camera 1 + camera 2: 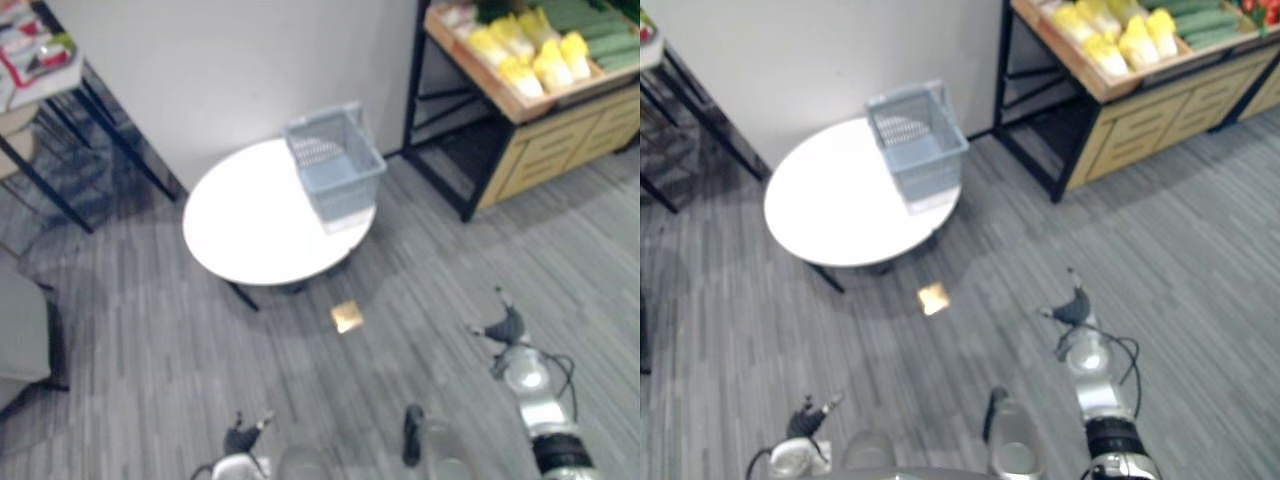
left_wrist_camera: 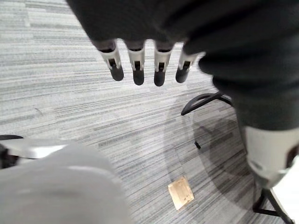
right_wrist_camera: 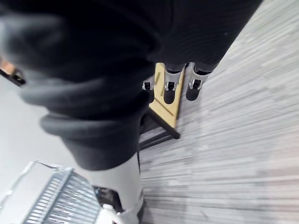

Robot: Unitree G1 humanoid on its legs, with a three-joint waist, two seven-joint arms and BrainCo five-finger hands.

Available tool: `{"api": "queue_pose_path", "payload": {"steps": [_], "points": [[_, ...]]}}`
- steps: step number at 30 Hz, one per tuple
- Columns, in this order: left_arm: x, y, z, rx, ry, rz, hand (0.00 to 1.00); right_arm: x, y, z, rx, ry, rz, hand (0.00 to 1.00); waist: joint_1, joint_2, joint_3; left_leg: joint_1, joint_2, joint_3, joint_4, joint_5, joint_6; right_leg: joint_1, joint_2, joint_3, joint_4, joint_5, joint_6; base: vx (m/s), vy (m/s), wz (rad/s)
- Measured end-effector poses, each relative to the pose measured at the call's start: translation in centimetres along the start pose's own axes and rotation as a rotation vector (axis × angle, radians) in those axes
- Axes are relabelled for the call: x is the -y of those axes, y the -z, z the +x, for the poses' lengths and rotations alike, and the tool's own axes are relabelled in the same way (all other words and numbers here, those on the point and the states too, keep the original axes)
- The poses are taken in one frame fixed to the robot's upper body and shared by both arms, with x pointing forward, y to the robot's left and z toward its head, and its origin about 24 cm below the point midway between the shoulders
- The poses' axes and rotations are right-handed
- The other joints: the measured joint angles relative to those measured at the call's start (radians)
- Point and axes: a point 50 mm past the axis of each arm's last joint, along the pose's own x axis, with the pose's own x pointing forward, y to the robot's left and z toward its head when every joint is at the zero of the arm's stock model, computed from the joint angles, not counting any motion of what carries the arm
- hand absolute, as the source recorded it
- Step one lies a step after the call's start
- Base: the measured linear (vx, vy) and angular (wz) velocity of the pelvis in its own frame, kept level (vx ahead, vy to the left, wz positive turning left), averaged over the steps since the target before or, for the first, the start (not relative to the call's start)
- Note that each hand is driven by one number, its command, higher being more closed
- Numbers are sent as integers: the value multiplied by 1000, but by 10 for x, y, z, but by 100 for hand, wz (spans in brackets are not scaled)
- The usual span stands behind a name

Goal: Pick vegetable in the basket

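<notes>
**Both hands empty, picking not yet begun**

Our left hand (image 1: 240, 438) hangs low over the grey floor, its fingers (image 2: 136, 70) straight and loose with nothing in their grasp. Our right hand (image 1: 505, 326) reaches a little further ahead on the right side, its fingers (image 3: 169, 89) likewise relaxed and bare. So we hold nothing. The basket (image 1: 345, 190) sits at the far edge of the round white table (image 1: 245, 225), and we see nothing inside it. The yellow vegetables (image 1: 530, 55) lie in the wooden stand (image 1: 545, 135) at the far right, beside green vegetables (image 1: 600, 25), well apart from either hand. By our reckoning the whole job is left: get to the stand, grasp a vegetable, carry it over and put it in the basket.
</notes>
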Motion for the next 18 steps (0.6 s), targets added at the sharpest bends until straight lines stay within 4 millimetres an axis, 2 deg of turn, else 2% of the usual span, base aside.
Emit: {"api": "queue_pose_path", "payload": {"steps": [2,4,5,6,7,8,9,10,11,12,13,14,15,16,17,18], "points": [[-2,1,-1,2,-5,-5,0,5,-10,7,33,18,-7,0,10,4,0,-78,-32,81,-53,-38,8,82,0,-17,-86,1,-2,391,-124,21],[-5,-1,-2,18,-16,-13,0,14,-21,15,73,41,-27,0,28,8,1,-125,-83,171,-224,-59,-1,133,-1,-34,-142,5,-6,357,-26,13],[-7,2,-3,13,-23,-15,0,20,-30,20,105,54,-46,0,28,11,0,-135,-116,254,-385,-52,4,169,0,-58,-183,6,0,377,56,30],[-7,3,-4,9,-22,-16,0,29,-39,26,138,69,-76,0,27,12,-1,-132,-153,351,-561,-16,16,202,0,-81,-220,6,15,400,80,36],[-6,4,-4,4,-20,-17,0,34,-45,29,156,78,-91,0,28,14,-2,-124,-172,400,-650,22,26,216,2,-89,-231,6,25,446,110,28],[-4,10,-7,-14,-20,-34,0,43,-56,35,194,97,-118,0,31,35,-12,-103,-185,481,-796,123,40,240,22,-95,-239,-7,58,483,130,11],[-3,13,-7,-35,-25,-48,0,46,-66,39,219,111,-118,0,39,20,-11,-76,-207,491,-822,165,202,259,16,-91,-216,-39,79,487,137,10],[-4,14,-7,-42,-29,-52,0,44,-69,39,230,105,-121,0,49,-6,-18,-70,-229,492,-827,158,191,256,-10,-93,-197,-49,87,466,165,16],[-1,17,-8,-54,-19,-60,0,43,-76,41,252,102,-121,0,56,-41,-16,-38,-262,487,-842,129,193,254,-48,-96,-127,-72,101,428,179,21],[-7,18,-7,-59,-42,-67,0,41,-79,42,260,98,-128,0,61,-54,-16,-15,-278,486,-850,115,190,250,-67,-96,-74,-82,102,498,213,22],[-9,23,-7,-82,-45,-57,0,37,-85,42,281,94,-150,0,72,-59,-16,40,-301,479,-865,90,185,222,-102,-93,86,-86,106,492,189,19],[-8,26,-8,-96,-41,-49,0,30,-95,43,316,76,-182,0,79,-66,-15,94,-324,469,-880,67,186,155,-157,-80,313,-55,138,406,127,25],[-9,26,-8,-98,-41,-41,0,27,-100,43,333,68,-194,0,76,-71,-15,110,-334,449,-883,55,185,118,-180,-68,421,-28,156,374,48,57],[-10,23,-5,-91,-36,-14,0,22,-107,43,359,54,-201,0,71,-79,-15,135,-341,416,-878,34,183,47,-209,-46,605,-29,152,356,-24,86],[-8,18,-2,-85,-28,-3,0,20,-113,44,377,45,-209,0,73,-80,-15,158,-342,376,-882,31,181,-12,-216,-48,697,-56,107,354,-48,93],[-8,17,-2,-82,-28,-3,0,18,-117,44,391,42,-214,0,72,-80,-15,169,-340,361,-889,32,180,-35,-217,-51,705,-68,86,345,-78,90]]}}
